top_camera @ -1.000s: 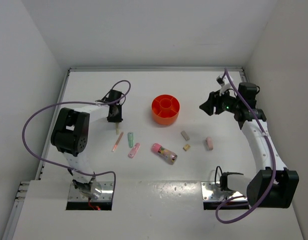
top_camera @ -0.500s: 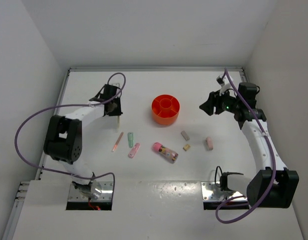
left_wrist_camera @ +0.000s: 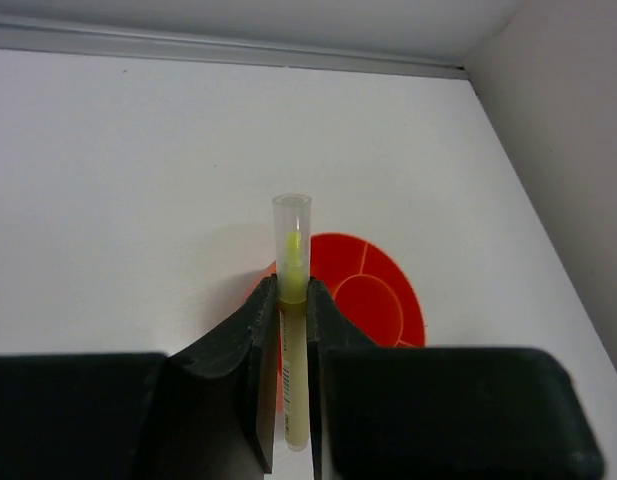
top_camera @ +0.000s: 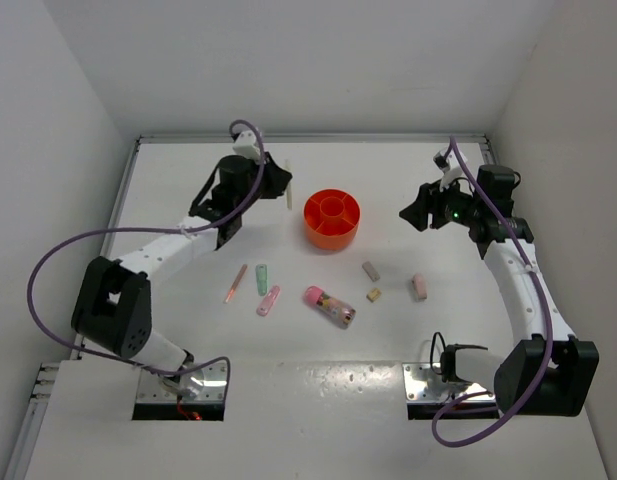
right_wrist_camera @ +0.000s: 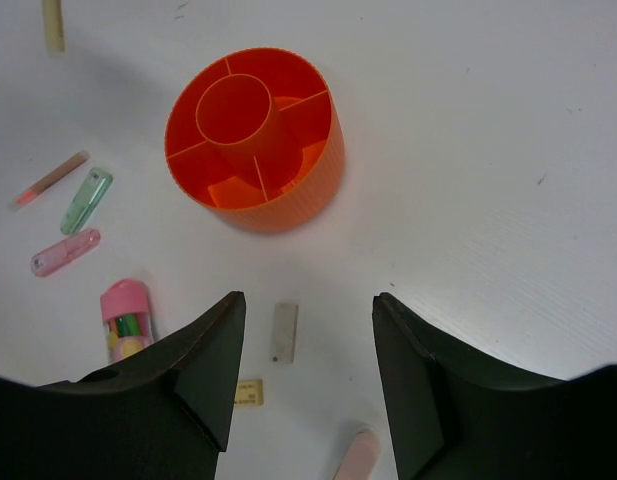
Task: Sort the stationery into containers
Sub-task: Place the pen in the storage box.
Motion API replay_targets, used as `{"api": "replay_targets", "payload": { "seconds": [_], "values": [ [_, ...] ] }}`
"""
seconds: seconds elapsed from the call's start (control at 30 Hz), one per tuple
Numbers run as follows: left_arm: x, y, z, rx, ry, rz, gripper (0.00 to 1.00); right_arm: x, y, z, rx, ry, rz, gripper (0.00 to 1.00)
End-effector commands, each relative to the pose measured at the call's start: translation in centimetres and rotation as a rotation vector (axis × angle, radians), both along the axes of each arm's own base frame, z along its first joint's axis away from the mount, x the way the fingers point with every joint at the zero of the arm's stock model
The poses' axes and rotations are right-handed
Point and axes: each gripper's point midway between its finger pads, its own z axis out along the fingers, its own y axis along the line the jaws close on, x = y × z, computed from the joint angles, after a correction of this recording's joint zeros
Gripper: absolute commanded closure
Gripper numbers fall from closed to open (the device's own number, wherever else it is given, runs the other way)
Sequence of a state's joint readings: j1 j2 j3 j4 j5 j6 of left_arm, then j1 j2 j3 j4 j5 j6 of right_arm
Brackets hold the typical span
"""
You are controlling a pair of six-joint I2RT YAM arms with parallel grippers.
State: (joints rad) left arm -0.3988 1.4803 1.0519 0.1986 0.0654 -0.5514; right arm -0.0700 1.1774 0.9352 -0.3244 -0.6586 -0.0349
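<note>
We have the cream stick (left_wrist_camera: pixel 292 335) pinched between the two fingers of the left gripper (left_wrist_camera: pixel 292 300), with its clear-capped end reaching out past the fingertips. In the top view it hangs just left of the orange organiser (top_camera: pixel 333 238), not over it, and as far as we can judge clear of the table (top_camera: pixel 188 160). The step in hand, then, is the carry of one item to the container. From the right wrist view the organiser's central well and outer compartments look empty.

We judge that the next move calls for a short shift right until the stick sits above one compartment. The tip then has to go down inside the rim without catching a divider before the fingers part.

On the table nearer than the organiser lie the thin pink pen (top_camera: pixel 235 283), green eraser (top_camera: pixel 261 279) and pink eraser (top_camera: pixel 269 300) on the left. The pink-capped tube (top_camera: pixel 329 306) is in the middle, and the beige eraser (top_camera: pixel 370 269), tan cube (top_camera: pixel 374 295) and second pink eraser (top_camera: pixel 419 287) are on the right. The right gripper (right_wrist_camera: pixel 306 305) hovers to the right of the organiser with its fingers spread, holding nothing.
</note>
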Motion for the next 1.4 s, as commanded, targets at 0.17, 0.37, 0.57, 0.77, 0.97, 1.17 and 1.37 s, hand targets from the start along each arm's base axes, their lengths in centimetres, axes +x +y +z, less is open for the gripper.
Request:
{"api": "replay_targets", "payload": {
  "seconds": [0.17,0.37,0.57,0.77,0.97,1.17,1.37],
  "values": [
    [2.2,-4.7,3.6,-0.088,-0.289,0.101,1.0,0.5,0.1,1.7,-0.005,-0.064,0.021,0.46],
    [3.5,-6.4,0.1,0.003,-0.262,0.149,1.0,0.5,0.1,1.7,-0.005,-0.064,0.021,0.46],
    [4.2,-7.7,-2.5,0.015,-0.229,0.129,1.0,0.5,0.1,1.7,-0.005,-0.064,0.021,0.45],
    [3.7,-9.2,-5.2,0.08,-0.166,0.105,1.0,0.5,0.1,1.7,-0.005,-0.064,0.021,0.45],
    [3.2,-8.2,-6.3,0.128,-0.13,0.119,0.65,0.5,0.1,1.7,-0.005,-0.064,0.021,0.44],
    [2.8,-7.3,-3.9,0.15,-0.167,0.137,0.58,0.5,0.1,1.7,-0.005,-0.064,0.021,0.42],
    [-0.1,-3.9,4.1,0.053,-0.264,0.234,0.62,0.5,0.1,1.7,-0.005,-0.064,0.021,0.42]
  ]
}}
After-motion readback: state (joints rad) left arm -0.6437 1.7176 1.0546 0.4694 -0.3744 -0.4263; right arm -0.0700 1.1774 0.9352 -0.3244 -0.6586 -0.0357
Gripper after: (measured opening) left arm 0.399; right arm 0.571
